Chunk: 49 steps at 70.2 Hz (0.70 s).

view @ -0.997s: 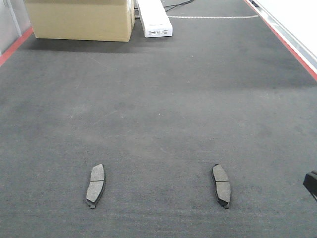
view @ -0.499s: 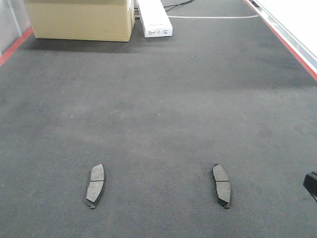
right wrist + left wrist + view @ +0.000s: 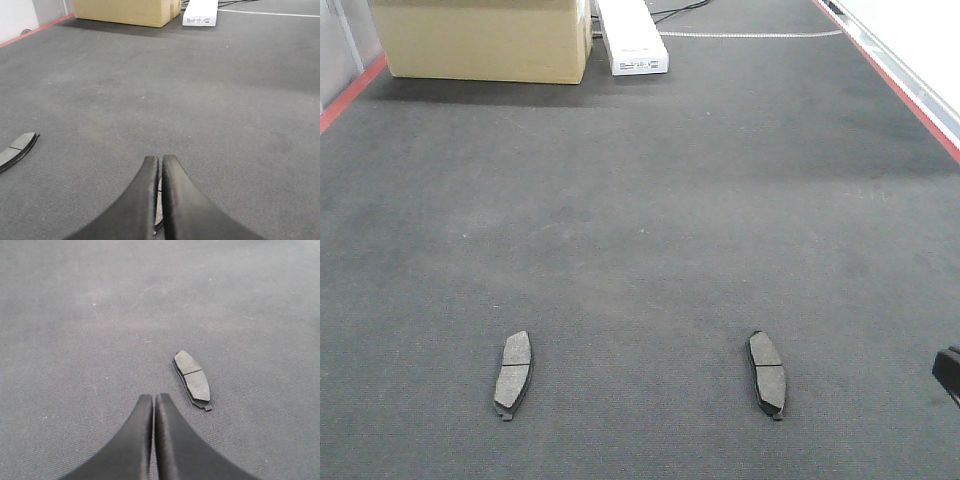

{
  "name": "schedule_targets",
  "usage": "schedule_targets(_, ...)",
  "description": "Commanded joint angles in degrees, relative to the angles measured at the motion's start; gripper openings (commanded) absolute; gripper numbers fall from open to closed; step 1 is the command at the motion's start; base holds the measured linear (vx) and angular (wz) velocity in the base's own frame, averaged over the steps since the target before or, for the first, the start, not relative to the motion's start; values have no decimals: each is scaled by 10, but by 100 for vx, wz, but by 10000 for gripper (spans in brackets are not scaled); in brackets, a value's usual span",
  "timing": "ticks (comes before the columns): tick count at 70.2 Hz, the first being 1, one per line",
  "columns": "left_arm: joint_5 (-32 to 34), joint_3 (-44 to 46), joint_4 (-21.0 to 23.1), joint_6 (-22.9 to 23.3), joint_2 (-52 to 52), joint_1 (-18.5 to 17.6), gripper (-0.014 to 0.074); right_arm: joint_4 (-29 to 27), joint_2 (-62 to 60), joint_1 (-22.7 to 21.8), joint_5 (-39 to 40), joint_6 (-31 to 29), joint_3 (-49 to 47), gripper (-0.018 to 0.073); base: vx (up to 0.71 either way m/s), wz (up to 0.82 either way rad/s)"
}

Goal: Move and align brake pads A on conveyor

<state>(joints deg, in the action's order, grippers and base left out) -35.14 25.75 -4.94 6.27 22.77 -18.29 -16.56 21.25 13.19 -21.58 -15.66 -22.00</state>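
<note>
Two pads, left point(image 3: 514, 374) and right point(image 3: 767, 373), flat on the belt point(image 3: 650, 200) toward its near end, well apart, lengthwise along the run, far tips leaning slightly toward each other. Dark grey, elongated, faintly curved, thin groove across each middle, small tab at the near tip. Both claws clenched on nothing: left claw point(image 3: 153, 399) with one pad point(image 3: 192, 380) just ahead and right of its tips, right claw point(image 3: 160, 160) with a pad point(image 3: 10, 154) off to its left. Box point(image 3: 485, 40) and white unit point(image 3: 632, 38) at the far end.
</note>
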Motion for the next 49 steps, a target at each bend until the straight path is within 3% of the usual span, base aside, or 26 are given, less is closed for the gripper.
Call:
schedule_targets(1, 40, 15, -1, 4, 4, -3, -6, 0, 5, -2, 39, -5, -13, 0, 0, 0)
schedule_targets(49, 40, 15, -1, 4, 4, -3, -6, 0, 5, -2, 39, -5, -13, 0, 0, 0)
